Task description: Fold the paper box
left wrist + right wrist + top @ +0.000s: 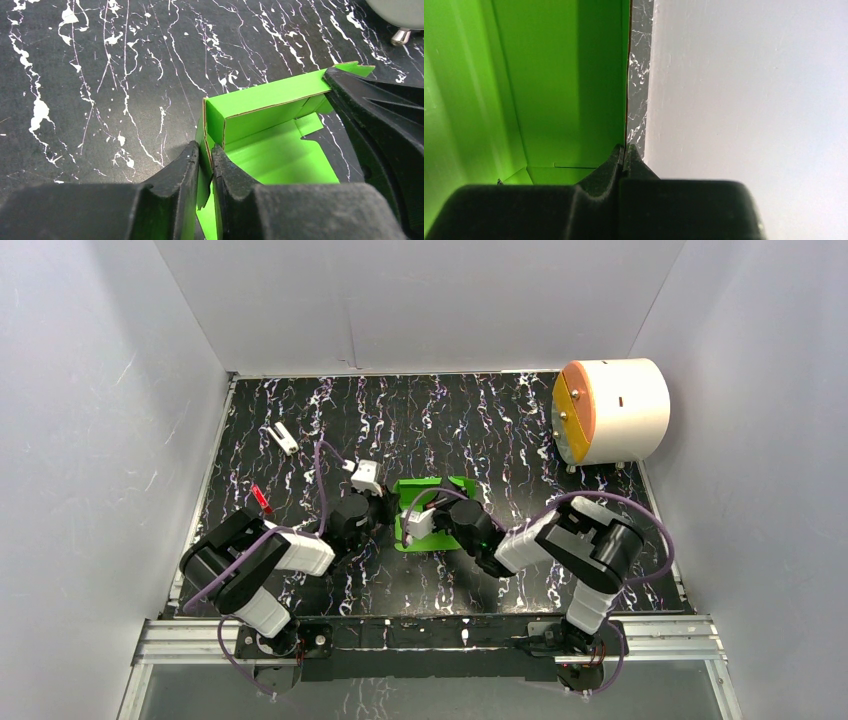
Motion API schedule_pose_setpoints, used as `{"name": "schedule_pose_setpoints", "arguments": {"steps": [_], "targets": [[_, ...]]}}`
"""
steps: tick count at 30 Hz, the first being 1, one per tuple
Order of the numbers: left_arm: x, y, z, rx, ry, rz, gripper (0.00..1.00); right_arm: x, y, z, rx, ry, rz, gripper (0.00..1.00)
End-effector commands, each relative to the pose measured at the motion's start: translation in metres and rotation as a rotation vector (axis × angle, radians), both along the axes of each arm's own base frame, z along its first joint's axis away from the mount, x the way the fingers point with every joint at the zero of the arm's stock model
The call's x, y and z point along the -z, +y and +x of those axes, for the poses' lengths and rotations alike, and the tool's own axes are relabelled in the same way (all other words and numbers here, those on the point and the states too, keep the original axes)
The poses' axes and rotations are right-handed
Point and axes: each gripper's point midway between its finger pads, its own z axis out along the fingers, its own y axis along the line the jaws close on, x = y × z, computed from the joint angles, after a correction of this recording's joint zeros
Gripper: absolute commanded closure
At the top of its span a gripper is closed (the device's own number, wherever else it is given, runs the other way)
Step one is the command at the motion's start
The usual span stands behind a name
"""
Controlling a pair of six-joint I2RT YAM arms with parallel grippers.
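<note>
1. Paper box [445,486]: bright green card, partly raised, on the marbled black table [520,430] mid-way between the two arms. Side walls stand up; the base panel lies flat inside. A notched tab at the far end is loose.
2. Left gripper [204,155]: jaws narrow, pinching the near corner of the box [270,150] where two wall layers meet. A thin gap shows between the layers.
3. Right gripper [625,152]: jaws pressed together on the edge of an upright wall, green card [549,90] to one side of it and table to the other. In the left wrist view it meets the far end of the long wall.
4. Risk: both arms hold one thin sheet. Pulling apart or twisting out of step would likely tear the corner or put in a stray crease.
5. Risk: the left grip is shallow, so the corner layers may slide out and the wall spring open.
6. Risk: pushing down could buckle the long wall.
</note>
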Motion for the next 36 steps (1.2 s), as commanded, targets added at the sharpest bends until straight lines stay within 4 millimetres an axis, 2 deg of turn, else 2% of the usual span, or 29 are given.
{"name": "schedule_pose_setpoints", "arguments": {"steps": [1, 6, 11, 15, 21, 24, 29, 36], "targets": [[-0.032, -0.022, -0.011, 0.094, -0.041, -0.110, 0.85, -0.024, 0.025, -0.014, -0.112, -0.117, 0.086, 1.00], [-0.021, -0.027, -0.017, 0.131, -0.005, -0.111, 0.85, -0.023, 0.027, -0.018, -0.113, -0.183, 0.054, 1.00], [-0.024, -0.032, -0.022, 0.156, 0.008, -0.140, 0.81, -0.026, 0.028, -0.022, -0.111, -0.244, 0.048, 1.00], [-0.025, -0.026, -0.029, 0.166, -0.005, -0.128, 0.74, -0.024, 0.026, -0.024, -0.113, -0.256, 0.040, 1.00], [-0.014, -0.022, -0.035, 0.203, -0.020, -0.057, 0.74, -0.022, 0.024, -0.024, -0.109, -0.252, 0.032, 1.00], [-0.018, -0.021, -0.040, 0.223, -0.037, -0.053, 0.72, -0.020, 0.023, -0.024, -0.107, -0.245, 0.025, 1.00], [-0.021, -0.011, -0.044, 0.219, -0.058, -0.047, 0.69, -0.019, 0.022, -0.024, -0.107, -0.243, 0.027, 1.00], [-0.042, 0.020, -0.034, 0.143, -0.085, -0.129, 0.57, -0.023, 0.018, -0.022, -0.098, -0.248, 0.031, 1.00]]}}
